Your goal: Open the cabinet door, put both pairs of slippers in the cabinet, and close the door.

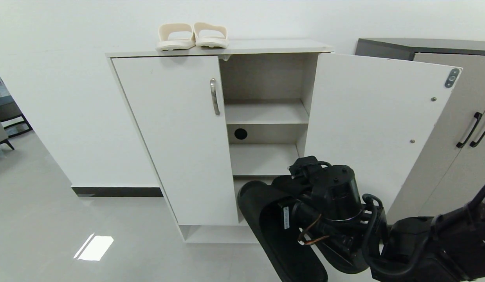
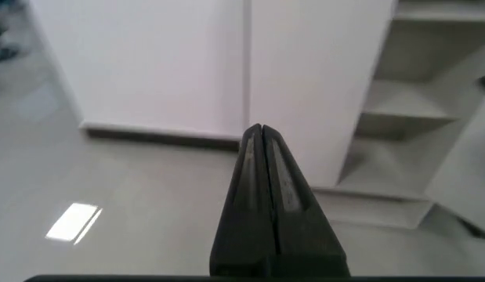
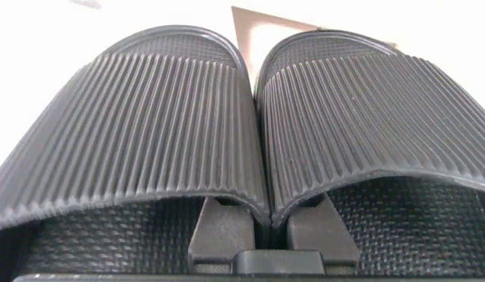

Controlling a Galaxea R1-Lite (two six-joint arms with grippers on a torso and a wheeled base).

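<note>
- Cabinet [image 1: 265, 46]: white, two doors, standing against the wall. The right door [image 1: 367, 117] is swung wide open; the left door [image 1: 175, 137] is closed, with its metal handle [image 1: 214, 96] at the inner edge.
- Interior: the open side shows an upper shelf [image 1: 265, 113] and a lower shelf [image 1: 262, 158], both bare, with a round hole [image 1: 240, 134] in the back panel between them.
- Cream slippers [image 1: 192, 36]: a pair side by side on the cabinet top, above the closed left door, toes toward the wall.
- Black slippers [image 1: 281, 231]: a pair held together in the air, in front of the cabinet's open side and low down, outside the cabinet. The right wrist view shows the ribbed straps [image 3: 179, 117] side by side.
- Right hand [image 3: 266, 231]: clenched on the black slippers, one finger under each strap, pinching the adjoining inner edges between them.
- Left hand [image 2: 262, 133]: clenched on nothing, fingers pressed flat together, hanging above the floor [image 2: 132, 204] in front of the closed left door.
- Surroundings: a grey cabinet [image 1: 453, 117] with dark handles stands just beyond the open door.
</note>
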